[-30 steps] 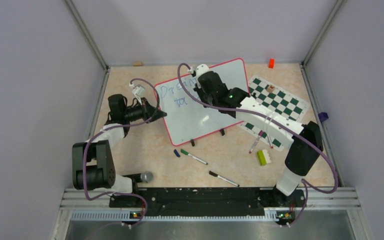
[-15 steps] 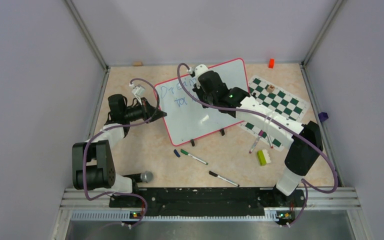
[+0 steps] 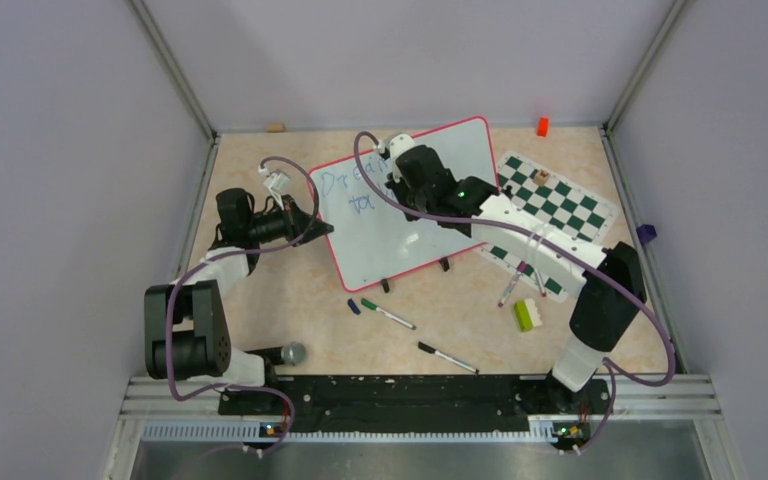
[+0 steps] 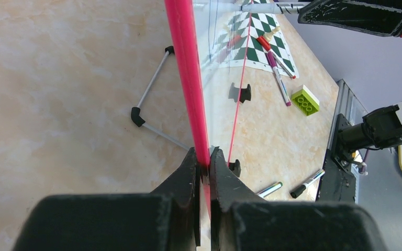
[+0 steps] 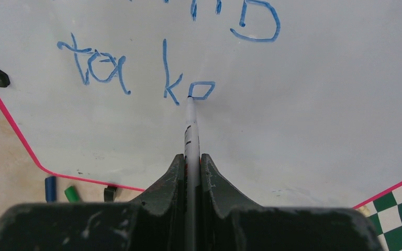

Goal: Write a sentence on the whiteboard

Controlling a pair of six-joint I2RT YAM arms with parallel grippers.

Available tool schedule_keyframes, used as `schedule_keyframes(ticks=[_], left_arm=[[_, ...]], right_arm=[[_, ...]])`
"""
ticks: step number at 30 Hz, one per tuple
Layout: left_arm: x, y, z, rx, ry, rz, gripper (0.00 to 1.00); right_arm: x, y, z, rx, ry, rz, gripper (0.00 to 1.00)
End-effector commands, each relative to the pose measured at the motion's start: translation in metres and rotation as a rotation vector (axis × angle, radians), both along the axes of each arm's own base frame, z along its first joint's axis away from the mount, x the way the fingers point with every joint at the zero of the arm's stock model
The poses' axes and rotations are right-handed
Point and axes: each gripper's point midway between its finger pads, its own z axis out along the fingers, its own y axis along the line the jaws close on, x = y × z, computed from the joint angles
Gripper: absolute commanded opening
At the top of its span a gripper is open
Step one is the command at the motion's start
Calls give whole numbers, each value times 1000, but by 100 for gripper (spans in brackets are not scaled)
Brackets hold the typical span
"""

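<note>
The left gripper (image 4: pixel 204 157) clamps the whiteboard (image 4: pixel 186 78) steady at its left edge; the right gripper (image 5: pixel 191 159) pinches a marker (image 5: pixel 190 120), writing the sentence (image 5: pixel 164 63).

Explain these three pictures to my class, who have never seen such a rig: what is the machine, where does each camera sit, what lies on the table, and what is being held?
The machine is two robot arms bolted at the near edge of a table. The wide picture looks down from above and behind them. The other two come from a camera on each wrist.

The left tool pinches the red frame of the whiteboard. The right tool grips a marker with its tip at the board, beside blue lettering that reads "tak" plus a boxy fourth letter.

Also on the table are a chess mat, a green brick and loose pens.
</note>
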Motion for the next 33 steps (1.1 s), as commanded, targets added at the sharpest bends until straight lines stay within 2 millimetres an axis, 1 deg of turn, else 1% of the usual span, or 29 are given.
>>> schedule_keyframes(ticks=[1, 5, 8, 13, 19, 23, 26, 28, 29, 30, 33], left_arm=[[4, 3, -9, 85, -114, 9, 0], [4, 3, -9, 85, -113, 9, 0], [4, 3, -9, 86, -116, 10, 0], [4, 3, -9, 86, -115, 10, 0], [4, 2, -10, 87, -113, 10, 0], [5, 2, -8, 90, -118, 9, 0], [4, 1, -10, 93, -115, 9, 0], [4, 0, -10, 96, -115, 7, 0], [4, 0, -10, 98, -113, 8, 0], [5, 0, -10, 99, -115, 7, 0], [5, 0, -10, 101, -115, 7, 0]], right_arm=[[1, -10, 4, -15, -13, -15, 0], [5, -20, 8, -37, -38, -65, 0], [6, -23, 17, -23, -57, -85, 0], [-1, -23, 38, 46, -96, -61, 0], [-9, -30, 58, 106, -153, -49, 0], [-16, -23, 69, 171, -172, -6, 0], [-21, -18, 71, 177, -181, -2, 0], [-26, -17, 70, 111, -224, -34, 0], [-32, -11, 69, 85, -240, -36, 0], [-34, -11, 68, 42, -262, -34, 0], [-38, -8, 62, 29, -256, -29, 0]])
